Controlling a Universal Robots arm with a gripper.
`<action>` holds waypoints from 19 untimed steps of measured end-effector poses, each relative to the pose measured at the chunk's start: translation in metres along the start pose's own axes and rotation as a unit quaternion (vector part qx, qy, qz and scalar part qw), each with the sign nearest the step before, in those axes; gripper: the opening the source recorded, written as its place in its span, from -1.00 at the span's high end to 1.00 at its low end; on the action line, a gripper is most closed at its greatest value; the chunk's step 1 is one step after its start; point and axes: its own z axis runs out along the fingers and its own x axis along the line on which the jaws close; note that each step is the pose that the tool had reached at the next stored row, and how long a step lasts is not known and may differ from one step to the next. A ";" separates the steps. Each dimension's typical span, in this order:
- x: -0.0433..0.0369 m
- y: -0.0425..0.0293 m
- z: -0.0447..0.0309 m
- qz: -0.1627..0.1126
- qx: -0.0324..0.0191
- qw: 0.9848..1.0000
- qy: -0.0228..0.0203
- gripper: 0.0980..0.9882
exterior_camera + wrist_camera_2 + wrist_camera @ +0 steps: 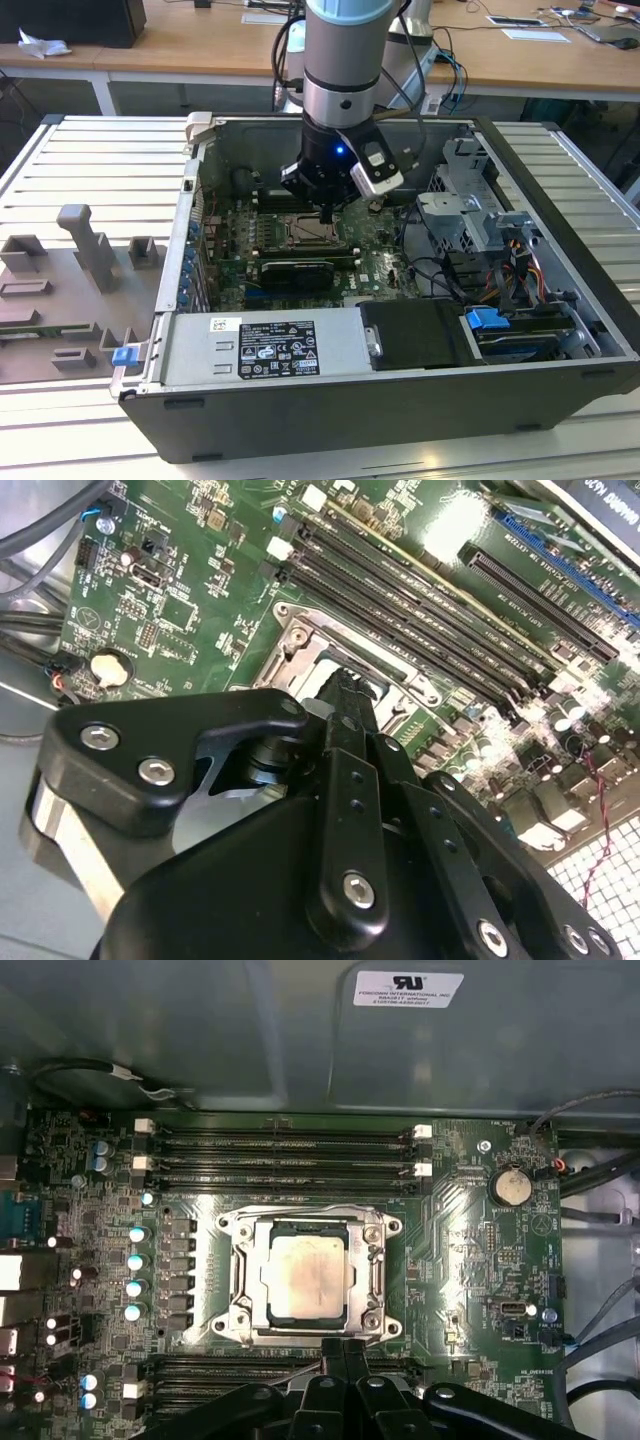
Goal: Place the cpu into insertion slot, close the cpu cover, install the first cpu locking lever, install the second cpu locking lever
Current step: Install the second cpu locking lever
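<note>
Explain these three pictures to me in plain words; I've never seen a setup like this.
This is a robot arm working inside an opened computer case that lies on a metal table. The exterior view comes from a camera off the arm and shows the arm reaching down into the case. The two wrist views come from cameras riding on the arm, looking down past its black gripper at the green circuit board.

In the first wrist view the cpu, a pale metal square, sits in its slot, with the silver cover framing it. The gripper's tips are close together at the slot's edge and hold nothing. Long black memory slots run beside the slot. Grey shaped blocks lie on the table at the exterior view's left.
</note>
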 end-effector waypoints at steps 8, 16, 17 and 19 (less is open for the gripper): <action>0.0037 -0.0132 0.0015 0.001 -0.023 1.000 0.000 0.98; 0.0067 -0.0149 0.0079 0.000 -0.024 1.000 0.000 0.98; 0.0068 -0.0149 0.0083 0.000 -0.024 1.000 0.000 0.98; 0.0069 -0.0151 0.0094 0.000 -0.024 1.000 0.000 0.98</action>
